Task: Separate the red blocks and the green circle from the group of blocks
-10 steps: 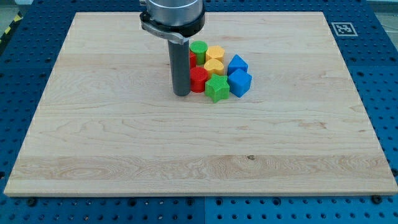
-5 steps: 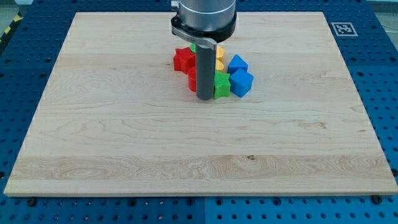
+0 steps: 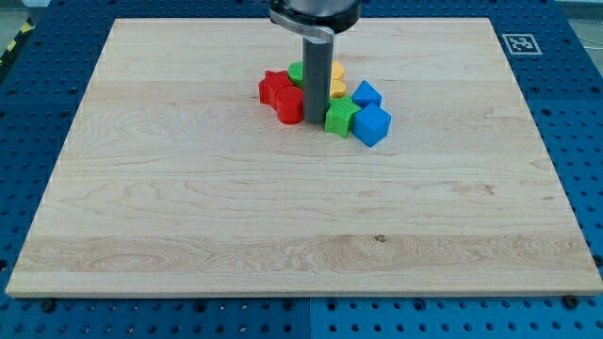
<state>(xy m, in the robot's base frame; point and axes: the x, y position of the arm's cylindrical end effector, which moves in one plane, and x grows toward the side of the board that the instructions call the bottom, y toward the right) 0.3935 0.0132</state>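
- Step in hand, as I judge it: wedging the red pair away from the cluster. My tip [image 3: 316,121] sits down inside the group, around the middle of the surface from far to near, about midway between its left and right edges.
- No hand on this rig; the arm ends in a plain dark rod, so there is nothing open, narrow or holding to report.
- Red star-shaped block [image 3: 273,87] and red rounded block [image 3: 289,105] lie touching each other, just on the left-edge side of the rod; the rounded one appears to touch it.
- Green round block [image 3: 297,72] is at the far side of the cluster, partly hidden by the rod. It looks close to the red star, but I cannot tell whether they touch.
- Toward the right edge from my tip: green star-like block [image 3: 339,119] just beside it, two blue blocks, one nearer [image 3: 372,124] and one farther [image 3: 366,94], and two yellow blocks partly hidden, shapes unclear.
- Next move, my judgement: carry on pushing toward the left edge so the reds clear the rest, then come round behind the green round block and sweep it the same way. Risk: the yellow blocks may drag along with it.
- Pale wooden surface [image 3: 188,217] is otherwise bare. It rests on a blue perforated bench [image 3: 584,113]; a black-and-white marker tag [image 3: 520,43] sits at the far right corner.
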